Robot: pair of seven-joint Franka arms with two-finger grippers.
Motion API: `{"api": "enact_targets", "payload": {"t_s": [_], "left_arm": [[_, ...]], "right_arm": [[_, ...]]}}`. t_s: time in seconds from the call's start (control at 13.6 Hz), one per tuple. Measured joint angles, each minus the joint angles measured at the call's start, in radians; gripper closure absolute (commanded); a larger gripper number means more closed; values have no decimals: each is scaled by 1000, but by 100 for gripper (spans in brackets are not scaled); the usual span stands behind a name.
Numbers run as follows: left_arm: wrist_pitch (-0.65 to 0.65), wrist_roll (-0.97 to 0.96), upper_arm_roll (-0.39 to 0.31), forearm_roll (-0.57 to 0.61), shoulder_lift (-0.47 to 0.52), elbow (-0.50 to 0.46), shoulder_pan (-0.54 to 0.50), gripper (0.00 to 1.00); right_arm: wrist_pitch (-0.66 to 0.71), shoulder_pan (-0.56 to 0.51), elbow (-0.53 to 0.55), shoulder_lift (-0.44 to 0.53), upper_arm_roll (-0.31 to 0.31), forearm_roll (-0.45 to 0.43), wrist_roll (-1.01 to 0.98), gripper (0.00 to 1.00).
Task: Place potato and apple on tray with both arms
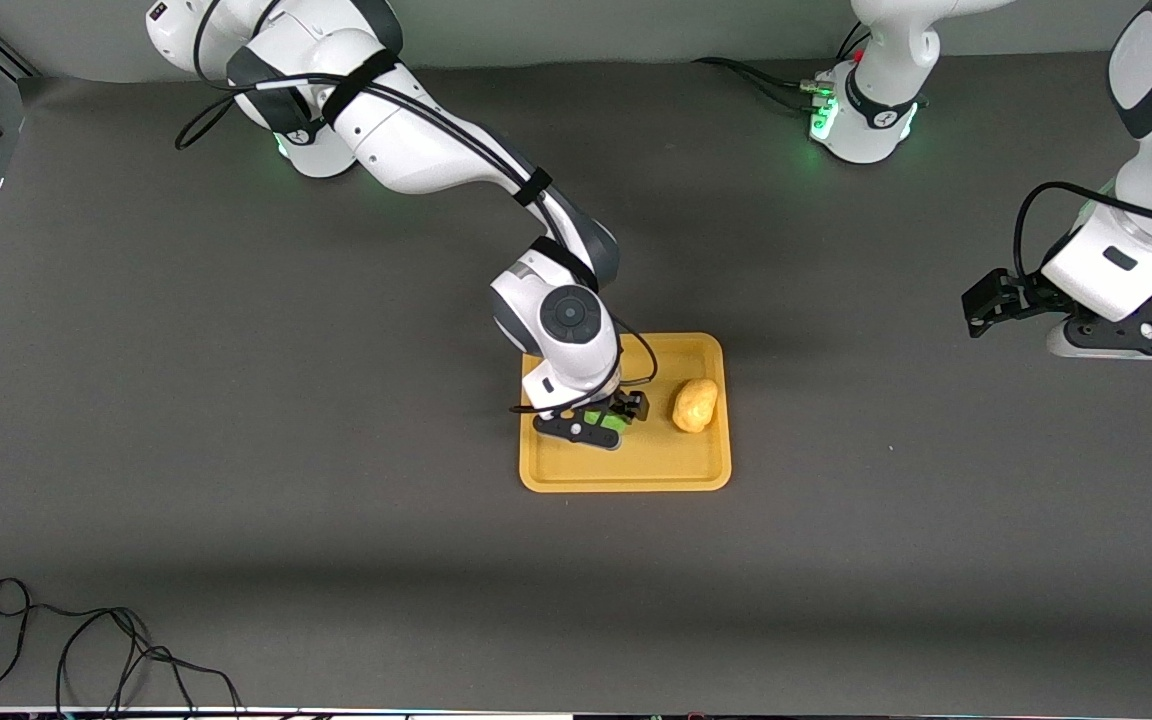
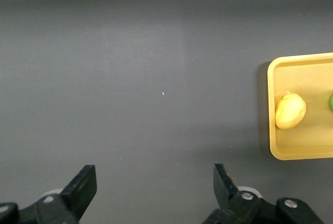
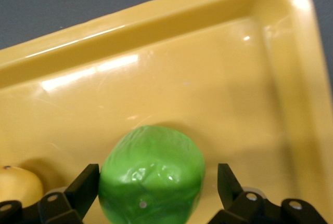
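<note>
The green apple (image 3: pixel 151 174) rests on the orange-yellow tray (image 3: pixel 182 42) between the fingers of my right gripper (image 3: pixel 158 182), which is open, with a small gap showing at one finger. In the front view the right gripper (image 1: pixel 604 420) is low over the tray (image 1: pixel 636 470) and mostly hides the apple (image 1: pixel 599 416). The yellow-tan potato (image 1: pixel 695 405) lies on the tray beside it, toward the left arm's end, and also shows in the right wrist view (image 3: pixel 18 185). My left gripper (image 1: pixel 978 308) waits open and empty above bare table (image 2: pixel 155 182). Its wrist view shows the potato (image 2: pixel 290 111) on the tray (image 2: pixel 302 63).
The table is covered with a dark grey mat (image 1: pixel 236 400). A loose black cable (image 1: pixel 86 650) lies near the front edge at the right arm's end. The arm bases (image 1: pixel 866 120) stand along the back edge.
</note>
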State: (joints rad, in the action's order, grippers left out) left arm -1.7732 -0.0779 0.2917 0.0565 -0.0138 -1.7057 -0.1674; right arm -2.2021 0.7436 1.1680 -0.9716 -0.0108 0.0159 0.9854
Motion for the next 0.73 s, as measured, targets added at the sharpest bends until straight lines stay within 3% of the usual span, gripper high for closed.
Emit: {"api": "enact_targets", "payload": {"t_s": [0.44,0.73], "left_arm": [[46,3,3,-53,1,23,-19,0],[53,3,3,-57,1,28,-19,0]], "right_arm": [[292,-120,-4,213,-11,0,-157,0],[408,-208,27,350,-11,0,-232,0]]}}
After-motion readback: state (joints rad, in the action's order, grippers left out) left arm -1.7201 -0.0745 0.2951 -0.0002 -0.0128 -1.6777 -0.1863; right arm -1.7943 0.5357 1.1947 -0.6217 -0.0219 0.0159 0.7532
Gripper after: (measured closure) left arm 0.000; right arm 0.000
